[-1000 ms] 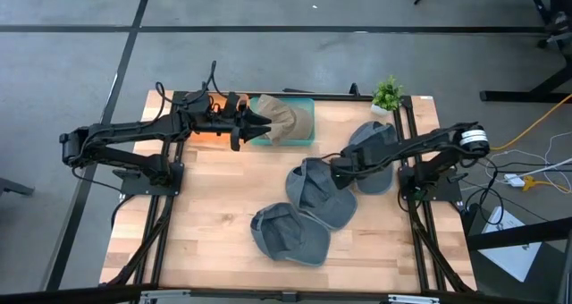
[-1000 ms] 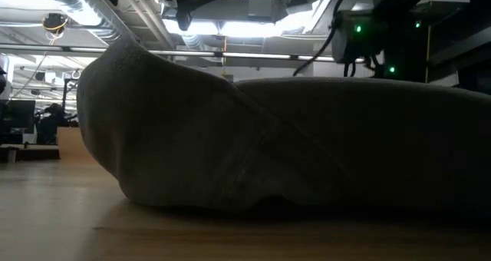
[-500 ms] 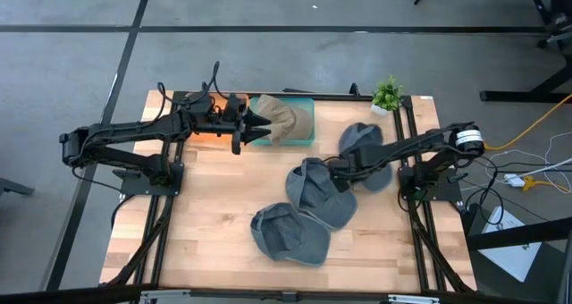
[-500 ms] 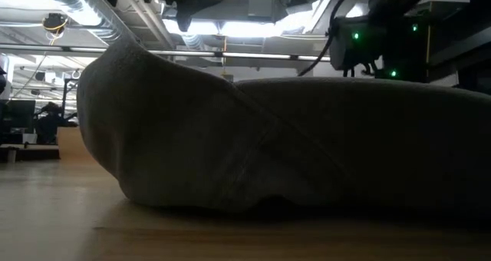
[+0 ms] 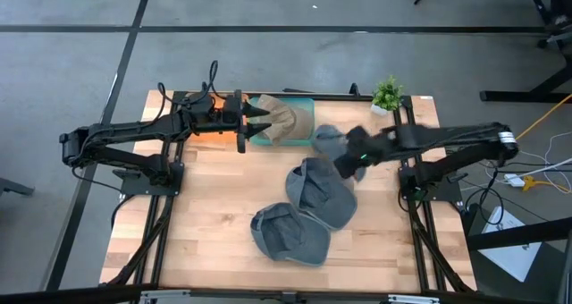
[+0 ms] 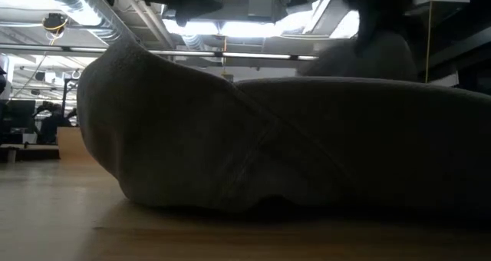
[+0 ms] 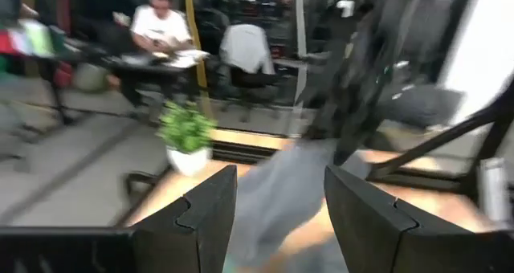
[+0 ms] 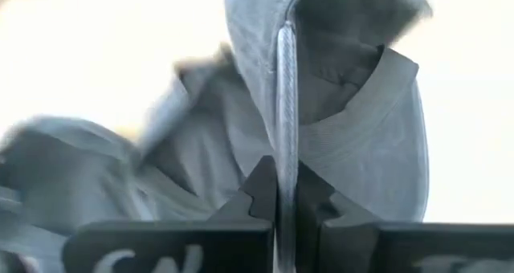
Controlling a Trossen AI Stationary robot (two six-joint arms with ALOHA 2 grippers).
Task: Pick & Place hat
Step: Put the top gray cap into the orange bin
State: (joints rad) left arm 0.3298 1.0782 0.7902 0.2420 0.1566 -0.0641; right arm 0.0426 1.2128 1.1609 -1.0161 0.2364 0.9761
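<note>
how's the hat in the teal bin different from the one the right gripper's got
The tan hat lies in the teal bin; the grey hat hangs pinched in the shut right gripper, above the table. Colour differs too: tan against grey. The open left gripper hovers well above the tan hat without clamping it. Both are caps.

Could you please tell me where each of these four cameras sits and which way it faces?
High: overhead, facing down on the table, both arms, three grey caps.
Low: at tabletop height, facing a grey cap; parts of both arms show along the top.
Left wrist: past open left end effector toward the potted plant.
Right wrist: right end effector pinching the lifted grey cap.
High and left wrist share the plant.
</note>
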